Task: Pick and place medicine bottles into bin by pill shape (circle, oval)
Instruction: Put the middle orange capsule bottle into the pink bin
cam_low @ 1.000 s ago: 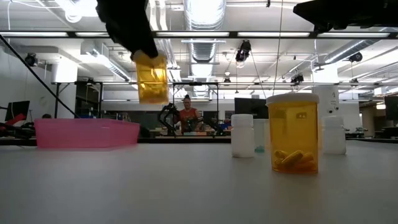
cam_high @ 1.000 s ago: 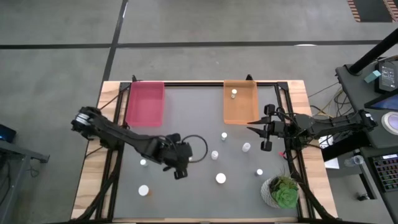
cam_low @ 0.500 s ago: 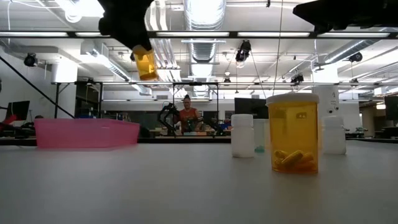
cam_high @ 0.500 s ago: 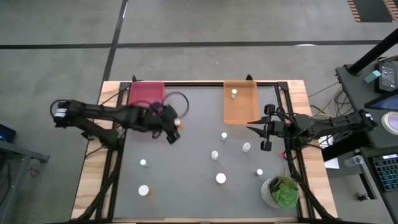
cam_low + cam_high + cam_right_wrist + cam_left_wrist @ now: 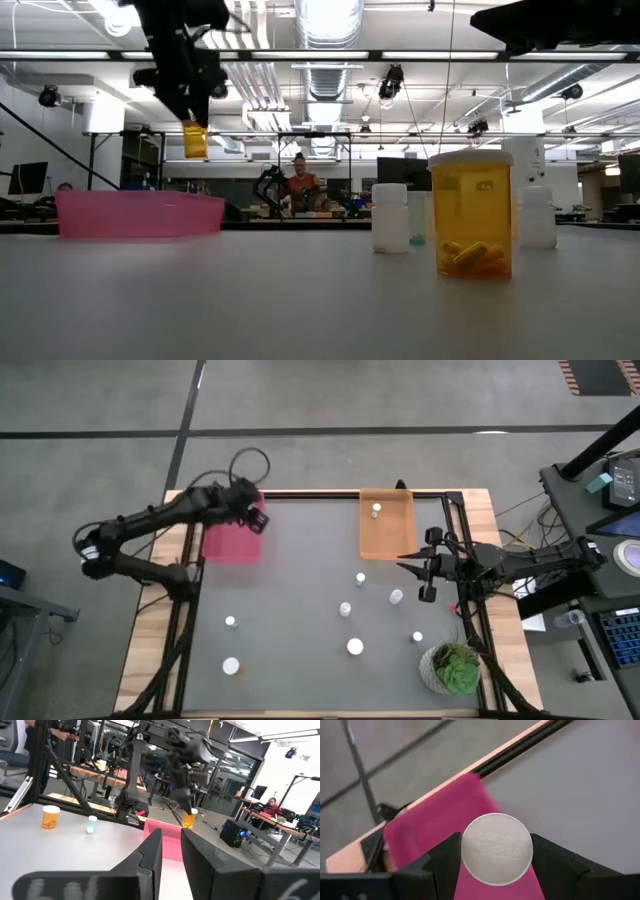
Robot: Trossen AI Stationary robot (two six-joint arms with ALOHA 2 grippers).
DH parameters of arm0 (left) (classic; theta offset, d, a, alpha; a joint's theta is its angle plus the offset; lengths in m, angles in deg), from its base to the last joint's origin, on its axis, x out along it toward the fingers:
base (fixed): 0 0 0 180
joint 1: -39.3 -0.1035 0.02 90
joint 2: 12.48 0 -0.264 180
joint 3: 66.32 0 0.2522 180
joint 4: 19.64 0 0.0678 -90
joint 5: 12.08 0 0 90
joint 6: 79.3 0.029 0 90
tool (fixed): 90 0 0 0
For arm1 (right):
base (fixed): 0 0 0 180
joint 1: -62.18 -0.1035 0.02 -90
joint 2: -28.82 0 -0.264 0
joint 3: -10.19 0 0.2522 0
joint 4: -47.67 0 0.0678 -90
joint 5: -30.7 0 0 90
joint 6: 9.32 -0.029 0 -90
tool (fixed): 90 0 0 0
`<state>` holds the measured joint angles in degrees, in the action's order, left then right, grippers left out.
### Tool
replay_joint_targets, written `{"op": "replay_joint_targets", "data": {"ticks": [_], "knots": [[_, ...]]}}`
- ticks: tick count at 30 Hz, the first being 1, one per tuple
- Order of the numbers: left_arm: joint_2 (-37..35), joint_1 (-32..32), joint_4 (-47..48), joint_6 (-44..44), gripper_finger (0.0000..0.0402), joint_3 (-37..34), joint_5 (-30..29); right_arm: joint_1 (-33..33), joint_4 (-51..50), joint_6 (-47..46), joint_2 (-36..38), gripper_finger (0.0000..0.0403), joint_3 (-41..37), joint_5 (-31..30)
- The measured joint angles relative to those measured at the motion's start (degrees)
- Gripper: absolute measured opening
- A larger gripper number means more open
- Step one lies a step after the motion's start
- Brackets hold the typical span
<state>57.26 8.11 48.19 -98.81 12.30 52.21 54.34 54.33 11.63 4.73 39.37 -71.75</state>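
Bottle over the pink bin

My left gripper [image 5: 495,865] clasps a bottle [image 5: 496,848] upright, cap up, directly above the pink bin [image 5: 232,532]; my right gripper [image 5: 428,568], closed and empty, waits by the orange bin [image 5: 386,530].

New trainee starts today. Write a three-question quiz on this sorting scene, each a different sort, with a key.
1. True or false: the left gripper holds a medicine bottle above the pink bin.
2. Which bin already holds a bottle? A) pink B) orange bin
3. Fill in: the right gripper waits near the table's ____ edge, its fingers shut.

Key: 1 true; 2 B; 3 right.
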Motion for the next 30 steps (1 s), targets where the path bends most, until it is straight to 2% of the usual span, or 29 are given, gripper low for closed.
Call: {"op": "replay_joint_targets", "data": {"ticks": [6, 11, 16, 22, 30], "knots": [[3.65, -13.26, -6.07, 5.58, 0.02, -2.54, 9.18, 0.0, -0.13, 0.25, 0.0, 0.0063, 0.0, -1.11], [8.18, -19.04, -9.74, 8.35, 0.02, -3.8, 10.06, 0.0, -0.15, 0.68, 0.0, 0.0063, 0.0, -1.11], [12.9, -20.19, -15.05, 9.87, 0.0201, -4.35, 10.71, 0.0, -0.15, 0.76, 0.0, 0.0063, 0.0, -1.11], [17.53, -20.49, -16.25, 10.53, 0.0201, -4.31, 10.75, -0.01, -0.21, 0.7, 0.0, 0.0063, 0.0, -1.11], [18.67, -20.6, -17.41, 11.17, 0.0201, -4.27, 10.52, 0.0, -0.31, 0.72, 0.0, 0.0063, 0.0, -1.11]]}}
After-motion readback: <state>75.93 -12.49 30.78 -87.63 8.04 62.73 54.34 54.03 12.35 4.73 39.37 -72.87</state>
